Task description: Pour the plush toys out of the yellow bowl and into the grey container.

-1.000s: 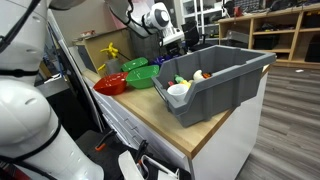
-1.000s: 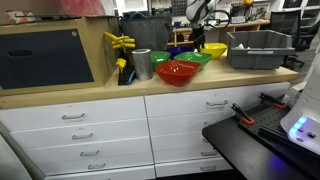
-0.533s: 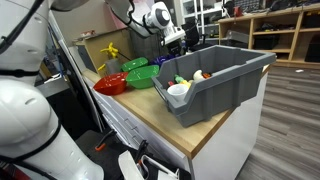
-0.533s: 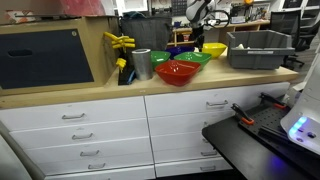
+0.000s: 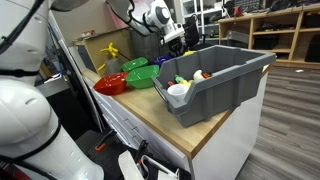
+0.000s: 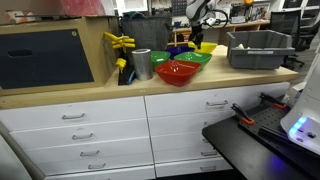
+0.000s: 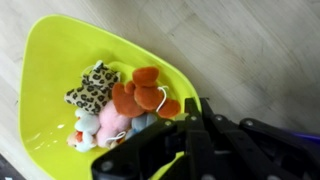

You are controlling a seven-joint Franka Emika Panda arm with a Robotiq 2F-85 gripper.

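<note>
The yellow bowl [image 7: 55, 70] fills the wrist view. A cluster of plush toys [image 7: 125, 100] lies in it: orange, leopard-spotted, pink and white. My gripper [image 7: 196, 108] is shut on the bowl's near rim, one finger inside and one outside. In an exterior view the yellow bowl [image 6: 207, 47] sits just under the gripper [image 6: 199, 40], left of the grey container [image 6: 260, 48]. In an exterior view the gripper [image 5: 176, 42] hangs behind the grey container [image 5: 220, 75], which hides the bowl.
A green bowl [image 5: 142, 76] and a red bowl [image 5: 110, 84] stand on the wooden counter beside the container. A white cup [image 5: 178, 90] and some coloured items lie inside the container. A metal cup [image 6: 141, 64] stands near the red bowl [image 6: 178, 72].
The jaws have closed on the yellow bowl's rim. In an exterior view the bowl has shifted slightly towards the arm.
</note>
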